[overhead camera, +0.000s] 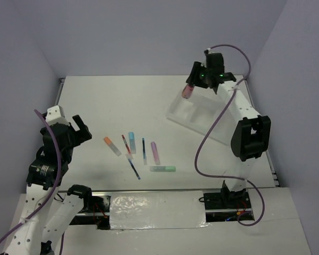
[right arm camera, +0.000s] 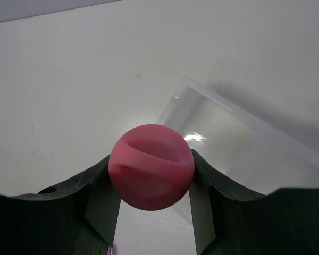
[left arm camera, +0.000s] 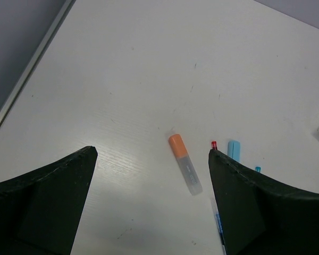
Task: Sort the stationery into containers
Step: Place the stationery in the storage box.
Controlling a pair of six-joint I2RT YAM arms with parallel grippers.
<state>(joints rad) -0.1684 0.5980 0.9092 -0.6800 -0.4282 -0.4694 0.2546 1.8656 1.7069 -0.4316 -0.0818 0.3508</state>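
Observation:
My right gripper point(overhead camera: 194, 85) is shut on the short cylinder with the pink cap point(overhead camera: 187, 91), held in the air over the left end of the white translucent tray point(overhead camera: 194, 114). From the right wrist the pink cap point(right arm camera: 151, 166) fills the space between the fingers, with the tray point(right arm camera: 239, 143) below and to the right. On the table lie an orange marker point(overhead camera: 111, 145), a red pen point(overhead camera: 126, 144), a light-blue marker point(overhead camera: 132, 142), a dark-blue pen point(overhead camera: 144, 151), a purple marker point(overhead camera: 155, 152) and a green marker point(overhead camera: 162, 169). My left gripper point(overhead camera: 77, 127) is open and empty, left of the orange marker point(left arm camera: 184, 163).
A second thin blue pen point(overhead camera: 134, 166) lies slanted below the red pen. The table's raised left edge point(left arm camera: 26, 79) runs along the wall. Grey walls enclose the table on three sides. Purple cables hang from both arms.

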